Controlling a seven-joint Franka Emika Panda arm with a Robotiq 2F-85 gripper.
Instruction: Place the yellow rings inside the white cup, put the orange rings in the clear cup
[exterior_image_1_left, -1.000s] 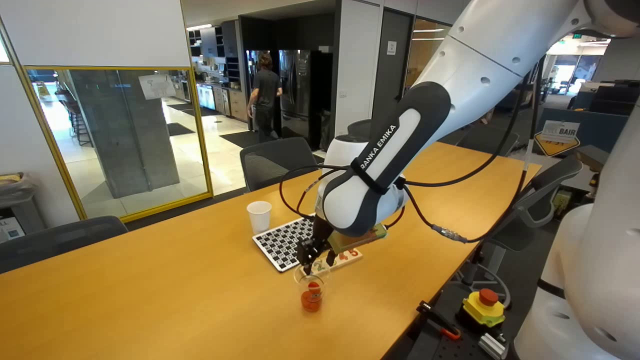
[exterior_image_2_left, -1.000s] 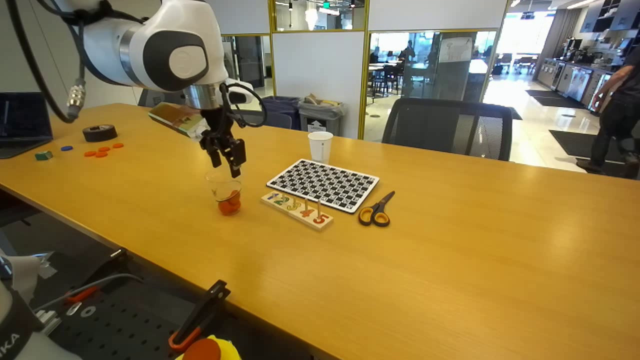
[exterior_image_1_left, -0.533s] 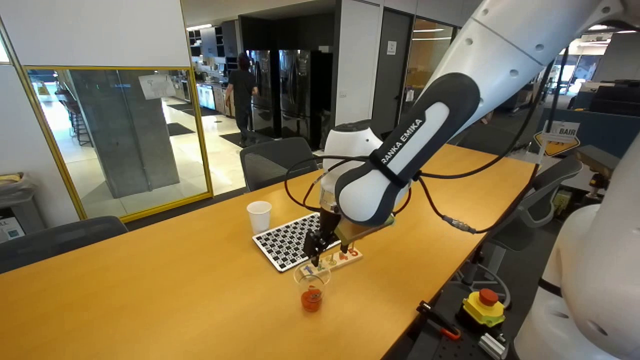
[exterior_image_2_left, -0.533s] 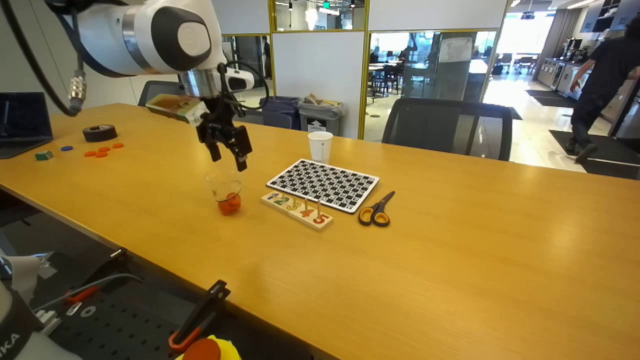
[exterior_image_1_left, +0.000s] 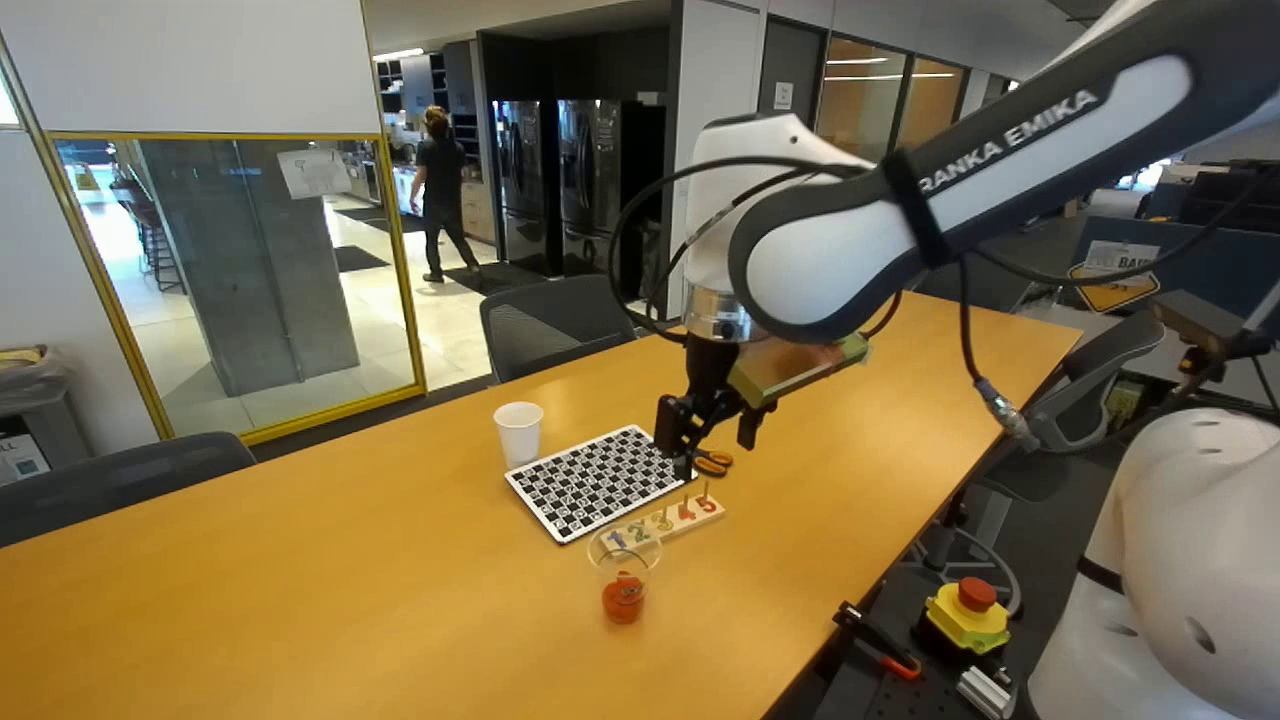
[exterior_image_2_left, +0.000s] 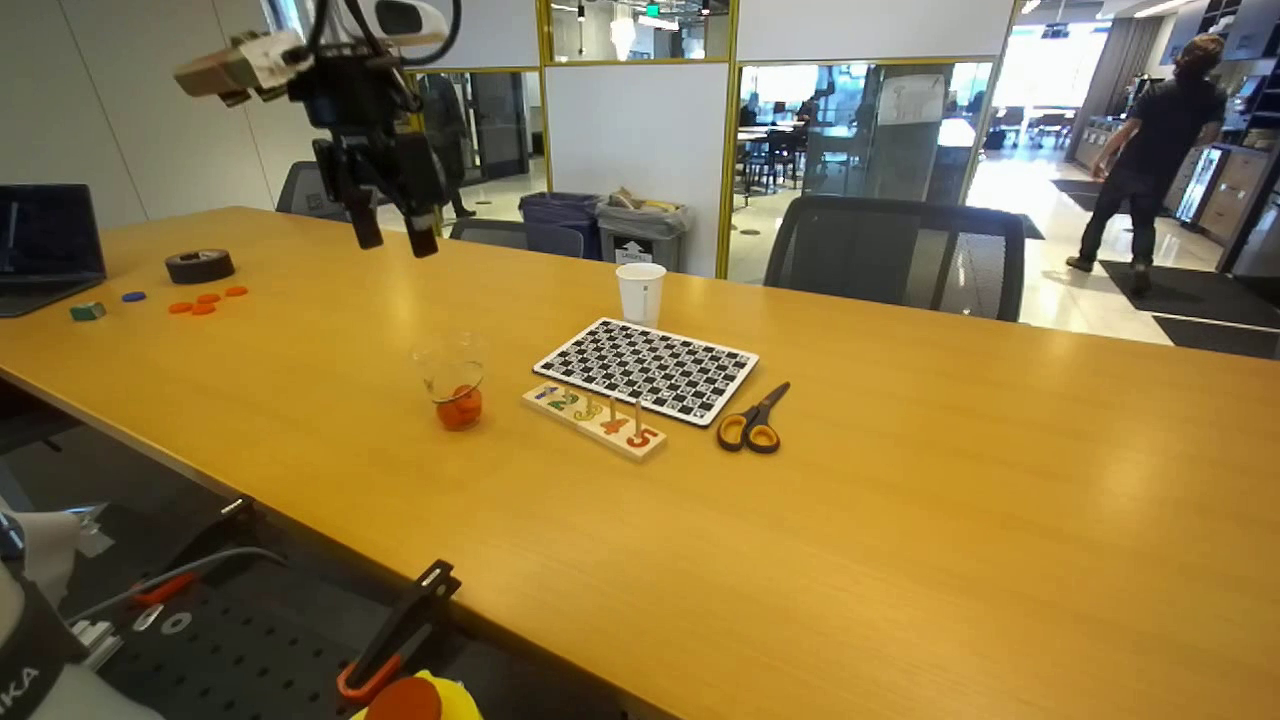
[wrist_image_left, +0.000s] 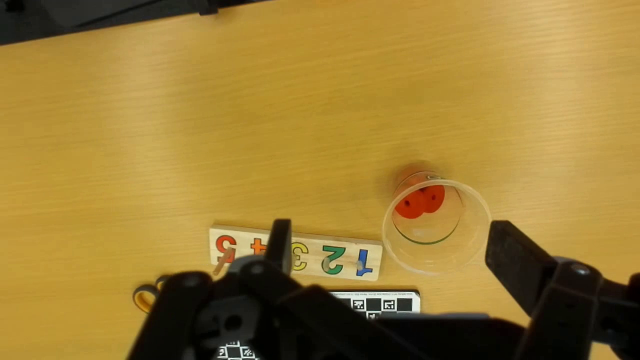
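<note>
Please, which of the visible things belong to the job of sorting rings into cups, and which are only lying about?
For the job:
white cup
clear cup
orange rings, inside the clear cup
loose orange discs, perhaps
end effector, open
yellow rings: none that I can make out

Lying about, it seems:
checkerboard
numbered peg board
scissors
black tape roll
blue disc
green block
laptop
</note>
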